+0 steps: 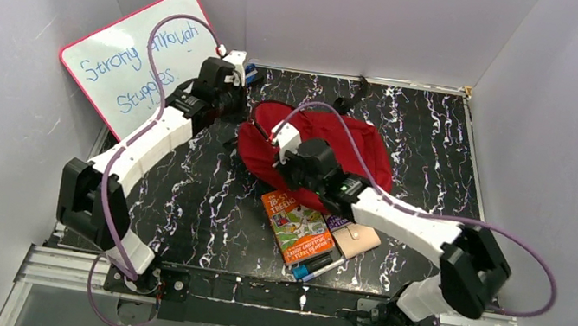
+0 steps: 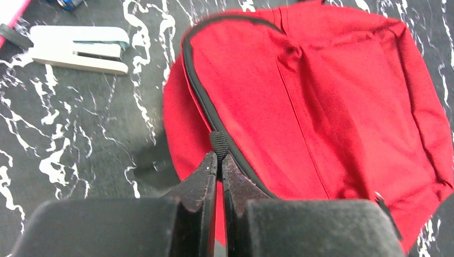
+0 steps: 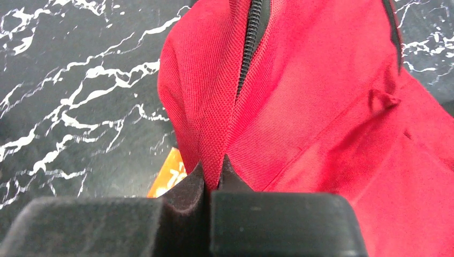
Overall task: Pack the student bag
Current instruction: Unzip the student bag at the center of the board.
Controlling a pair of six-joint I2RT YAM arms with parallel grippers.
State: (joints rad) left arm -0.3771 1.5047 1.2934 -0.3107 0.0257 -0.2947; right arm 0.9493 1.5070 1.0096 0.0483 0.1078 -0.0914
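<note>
Student bag [image 1: 367,154]: lay mid-table, with a book [image 1: 297,227] just at its 6 o'clock edge.
Left claw [image 2: 219,156]: mine, clenched on the black zipper pull [image 2: 218,142] at the bag's 10 o'clock edge.
Right claw [image 3: 212,163]: mine, pinched shut on a fold of red fabric beside the zipper [image 3: 251,32].

The white-and-black left arm [image 1: 152,131] stretches far forward up the left side, wrist turned inward. The left gripper [image 2: 218,158], two black fingers, is pinched tight on what looks like the black zipper pull [image 2: 218,141] of the dark-red fabric backpack [image 2: 332,96]. The white-and-black right arm [image 1: 412,222] reaches in from the right, forearm almost level. The right gripper [image 3: 212,167] is clamped flat, a fold of that red cloth nipped between its tips.
</note>
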